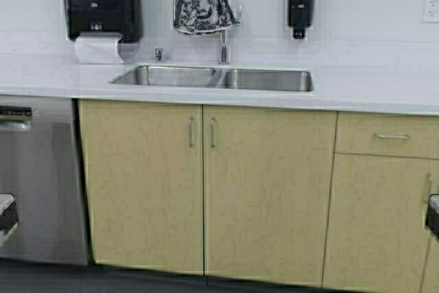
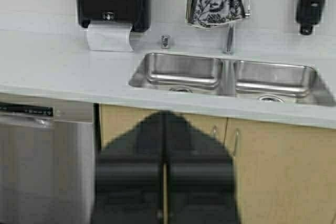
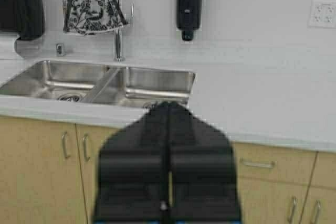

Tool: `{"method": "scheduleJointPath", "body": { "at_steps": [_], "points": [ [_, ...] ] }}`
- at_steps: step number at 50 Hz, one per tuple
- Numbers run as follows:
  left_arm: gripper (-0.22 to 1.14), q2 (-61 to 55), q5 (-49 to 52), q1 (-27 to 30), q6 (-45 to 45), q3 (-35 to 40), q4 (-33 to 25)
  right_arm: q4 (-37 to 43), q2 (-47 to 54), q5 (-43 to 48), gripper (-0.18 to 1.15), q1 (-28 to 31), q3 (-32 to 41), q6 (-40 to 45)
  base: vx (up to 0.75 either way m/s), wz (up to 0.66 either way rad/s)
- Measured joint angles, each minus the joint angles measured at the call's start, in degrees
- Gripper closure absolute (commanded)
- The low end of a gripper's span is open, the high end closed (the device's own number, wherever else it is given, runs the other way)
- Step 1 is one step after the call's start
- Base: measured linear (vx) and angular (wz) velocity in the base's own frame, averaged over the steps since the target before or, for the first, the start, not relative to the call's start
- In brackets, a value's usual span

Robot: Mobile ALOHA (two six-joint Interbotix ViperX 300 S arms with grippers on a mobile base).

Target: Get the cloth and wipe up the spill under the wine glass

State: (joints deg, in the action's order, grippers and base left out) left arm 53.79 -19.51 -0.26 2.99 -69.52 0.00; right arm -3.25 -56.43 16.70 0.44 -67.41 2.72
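Cloth [image 1: 201, 13] hangs draped over the arch of the faucet [image 1: 223, 44], which stands at the back edge of the sink [image 1: 212, 77], above the divider between its 2 basins. No wine glass and no spill shows on the countertop [image 1: 370, 87] in any of the 3 views, so that part of the job lies somewhere out of sight.

By my reading the task is at its first step: getting to the cloth. Both arms are held low in front of the cabinet doors [image 1: 206, 190], well short of the faucet. The left gripper [image 2: 164, 129] points toward the sink's left basin with its jaws pressed together and nothing between them; the right gripper [image 3: 168, 119] points toward the sink's right basin, likewise closed and empty.

The next move likely calls for closing in on the sink, raising 1 arm up to the faucet, opening its jaws, and pinching a hanging fold of the cloth so it lifts off the arch cleanly.
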Motion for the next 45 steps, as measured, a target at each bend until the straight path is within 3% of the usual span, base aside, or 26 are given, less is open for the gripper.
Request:
{"method": "scheduleJointPath", "body": {
  "at_steps": [34, 45],
  "points": [
    [0.89, 0.97, 0.26, 0.00, 0.88, -1.49, 0.00, -0.18, -2.29, -0.97, 0.92, 0.09, 0.00, 0.18, 0.45, 0.11],
    [0.89, 1.32, 0.26, 0.00, 0.97, -1.49, 0.00, -0.35, -2.37, -2.81, 0.92, 3.34, 0.88, 0.18, 0.41, 0.15]
  ]
}}
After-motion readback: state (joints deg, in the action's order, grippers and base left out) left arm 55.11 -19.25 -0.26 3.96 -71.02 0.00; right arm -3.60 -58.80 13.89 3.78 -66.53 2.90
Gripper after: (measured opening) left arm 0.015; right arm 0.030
